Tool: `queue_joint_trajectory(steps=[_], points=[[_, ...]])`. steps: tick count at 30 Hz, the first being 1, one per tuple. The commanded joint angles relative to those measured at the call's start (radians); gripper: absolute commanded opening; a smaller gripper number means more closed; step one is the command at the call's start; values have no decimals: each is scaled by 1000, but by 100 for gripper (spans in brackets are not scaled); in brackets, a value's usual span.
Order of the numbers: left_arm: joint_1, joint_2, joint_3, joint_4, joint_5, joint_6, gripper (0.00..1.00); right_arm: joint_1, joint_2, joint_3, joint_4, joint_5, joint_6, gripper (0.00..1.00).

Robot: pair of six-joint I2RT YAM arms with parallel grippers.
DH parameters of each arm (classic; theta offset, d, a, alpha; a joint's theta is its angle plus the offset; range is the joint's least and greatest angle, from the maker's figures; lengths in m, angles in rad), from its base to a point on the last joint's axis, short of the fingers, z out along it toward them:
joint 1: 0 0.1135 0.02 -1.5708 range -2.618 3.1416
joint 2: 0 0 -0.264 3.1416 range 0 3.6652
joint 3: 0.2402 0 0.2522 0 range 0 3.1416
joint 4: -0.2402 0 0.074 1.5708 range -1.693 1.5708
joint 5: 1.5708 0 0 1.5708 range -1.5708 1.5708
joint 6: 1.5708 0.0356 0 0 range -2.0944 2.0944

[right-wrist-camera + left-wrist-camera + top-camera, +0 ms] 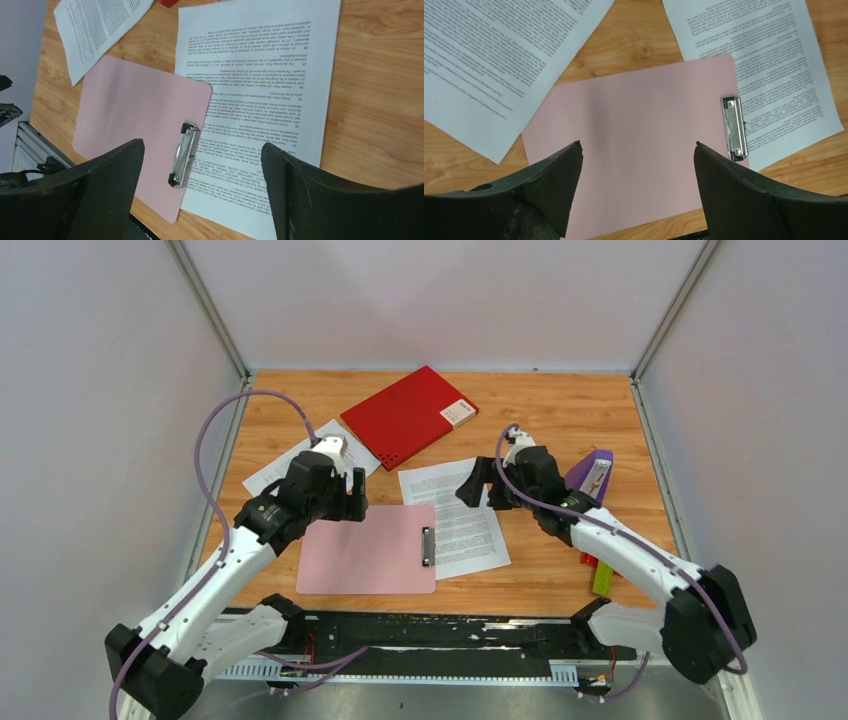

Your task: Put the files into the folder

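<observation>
A robot lab cell, this was: plain white walls [100, 390] on metal posts [212, 315] boxed in a wood table [560, 410]. A pink clipboard [366, 550] lay mid-table, and just in front of it ran a black rail [430, 632] carrying two white arms [215, 575]. Office props: red folder [408, 415] behind the clipboard, printed sheets [470, 525] beside it.
</observation>
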Motion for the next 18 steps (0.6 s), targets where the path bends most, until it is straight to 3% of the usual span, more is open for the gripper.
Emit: queue_joint_trajectory(steps=[1, 7, 13, 18], points=[[1, 26, -48, 85, 55, -70, 88, 1, 157, 87, 115, -126, -30, 86], [2, 97, -116, 164, 144, -83, 76, -2, 356, 207, 94, -164, -108, 75], [0, 183, -145, 184, 207, -79, 71, -13, 456, 267, 80, -231, -99, 66], [2, 197, -176, 217, 194, -103, 70, 88, 482, 303, -30, -52, -50, 63]])
